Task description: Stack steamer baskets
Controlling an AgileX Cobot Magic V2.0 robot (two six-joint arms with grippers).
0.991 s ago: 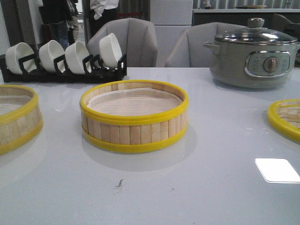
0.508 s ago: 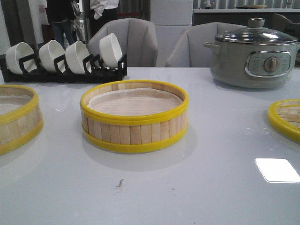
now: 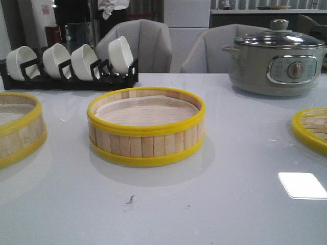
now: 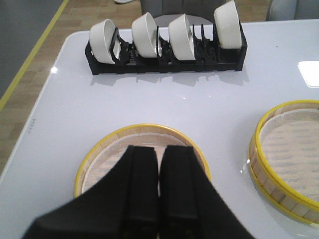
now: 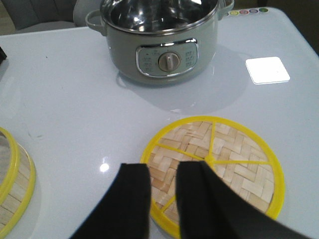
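**Two baskets to stack, and a few ways it can go wrong**

The left claw (image 4: 158,164) hangs over the left basket (image 4: 142,149). Its two black fingers are pressed together, with nothing between them. From here it has to open wide before it comes down. If it stays closed, I think it will only poke the paper inside the basket and tear or crumple it. Past this claw, at the far side of the table (image 3: 168,204), is the black rack of white bowls (image 4: 164,45). A big swing that way could knock a bowl out.

The middle basket (image 3: 146,125) sits off to one side of the left claw, a little apart from the left basket. The left basket probably goes on top of it. If it lands crooked, rim on rim, it may slide off. The yellow rims look smooth, so a thin pinch on the wall could slip.

The right claw (image 5: 164,174) hangs over the flat woven lid (image 5: 213,167). Its fingers have a narrow gap and hold nothing. The lid is not a basket, so picking it up now would be a mistake. Beyond this claw stands the gray pot (image 5: 159,37), which a high reach could bump.
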